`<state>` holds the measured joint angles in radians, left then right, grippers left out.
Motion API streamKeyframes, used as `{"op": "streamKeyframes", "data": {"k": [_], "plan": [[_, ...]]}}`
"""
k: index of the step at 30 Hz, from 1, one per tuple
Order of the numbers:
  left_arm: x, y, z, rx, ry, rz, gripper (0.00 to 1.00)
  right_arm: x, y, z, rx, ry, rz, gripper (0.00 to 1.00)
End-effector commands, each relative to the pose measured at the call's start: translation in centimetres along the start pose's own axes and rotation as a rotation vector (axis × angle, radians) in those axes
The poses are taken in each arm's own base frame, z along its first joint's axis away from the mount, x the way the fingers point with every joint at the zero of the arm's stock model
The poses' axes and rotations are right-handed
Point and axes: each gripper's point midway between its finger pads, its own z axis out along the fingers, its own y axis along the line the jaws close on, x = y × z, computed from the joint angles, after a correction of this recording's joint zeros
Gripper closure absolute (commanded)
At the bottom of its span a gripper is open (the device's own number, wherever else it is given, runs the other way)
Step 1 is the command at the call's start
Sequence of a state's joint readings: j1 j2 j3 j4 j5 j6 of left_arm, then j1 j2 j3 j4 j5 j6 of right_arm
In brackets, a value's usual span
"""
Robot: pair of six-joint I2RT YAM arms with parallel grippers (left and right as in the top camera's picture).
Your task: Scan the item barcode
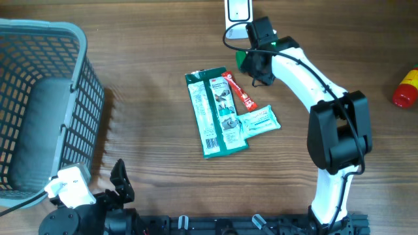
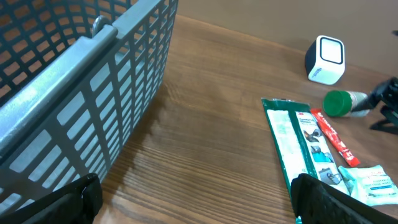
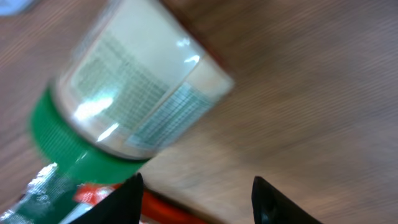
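Observation:
A bottle with a green cap (image 3: pixel 134 93) lies on its side on the wooden table, its pale printed label facing up. Overhead, only its cap (image 1: pixel 242 60) shows beside my right gripper (image 1: pixel 259 68). In the right wrist view the right gripper (image 3: pixel 196 186) is open, its tips just short of the bottle and the end of the red stick packet and bare wood between them. The white barcode scanner (image 1: pixel 237 12) stands at the table's far edge, right behind the bottle (image 2: pixel 341 102). My left gripper (image 2: pixel 199 208) hangs wide open and empty near the front left (image 1: pixel 121 183).
A grey mesh basket (image 1: pixel 78 98) fills the left side. A green flat package (image 1: pixel 215 111), a red stick packet (image 1: pixel 239 91) and a small white-green sachet (image 1: pixel 261 121) lie mid-table. A red object (image 1: pixel 406 88) sits at the right edge.

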<state>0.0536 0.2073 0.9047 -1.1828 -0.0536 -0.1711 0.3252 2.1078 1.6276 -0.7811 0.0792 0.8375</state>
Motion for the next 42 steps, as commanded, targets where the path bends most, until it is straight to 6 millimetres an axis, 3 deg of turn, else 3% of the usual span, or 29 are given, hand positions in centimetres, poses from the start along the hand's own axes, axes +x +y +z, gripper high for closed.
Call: {"op": "streamKeyframes", "data": {"k": [1, 6, 8, 13, 17, 21, 26, 29, 42], "plan": [[0.0, -0.2, -0.1, 0.013, -0.004, -0.004, 0.0, -0.6, -2.2, 0.4, 0.063, 0.002, 0.062, 0.43], [0.0, -0.2, -0.1, 0.013, -0.004, -0.004, 0.0, 0.4, -0.8, -1.8, -0.05, 0.094, 0.07, 0.43], [0.0, -0.2, -0.1, 0.013, -0.004, -0.004, 0.0, 0.1, 0.1, -3.3, -0.101, 0.086, 0.071, 0.48], [0.0, -0.2, -0.1, 0.013, -0.004, -0.004, 0.0, -2.0, 2.3, -5.2, -0.212, -0.001, 0.079, 0.57], [0.0, -0.2, -0.1, 0.013, -0.004, -0.004, 0.0, -5.5, 4.6, -5.2, -0.299, -0.144, 0.107, 0.75], [0.0, -0.2, -0.1, 0.013, -0.004, -0.004, 0.0, -7.6, 6.7, -3.4, -0.373, -0.225, 0.107, 0.88], [0.0, -0.2, -0.1, 0.013, -0.004, -0.004, 0.0, -7.9, 7.2, -0.4, -0.383, -0.233, 0.108, 0.92], [0.0, -0.2, -0.1, 0.013, -0.004, -0.004, 0.0, -7.4, 6.8, 1.1, -0.357, -0.217, 0.107, 0.95], [0.0, -0.2, -0.1, 0.013, -0.004, -0.004, 0.0, -3.2, 3.0, 2.8, -0.184, -0.058, -0.008, 0.95]]}}
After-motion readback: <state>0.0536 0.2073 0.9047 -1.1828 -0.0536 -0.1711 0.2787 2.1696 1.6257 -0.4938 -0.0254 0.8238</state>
